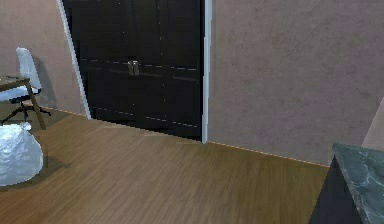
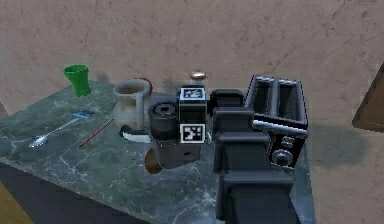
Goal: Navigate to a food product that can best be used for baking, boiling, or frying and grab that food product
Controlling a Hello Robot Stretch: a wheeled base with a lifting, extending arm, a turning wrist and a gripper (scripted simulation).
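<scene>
Gripper [image 2: 161, 148] nr brownish blob [image 2: 150, 166] on counter [image 2: 40, 112], blob axis unclear; can't tell if holding anything

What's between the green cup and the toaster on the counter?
Arm side view: a pale vase, then the gripper, lie between the green cup and the toaster.

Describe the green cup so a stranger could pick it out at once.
Find the dark marble counter that stands against the pinkish wall. Near its far corner, at the arm side view's left, the green cup stands upright, left of a pale jug and beyond a silver utensil. It is the one bright green thing on the counter, and it flares at the rim.
</scene>
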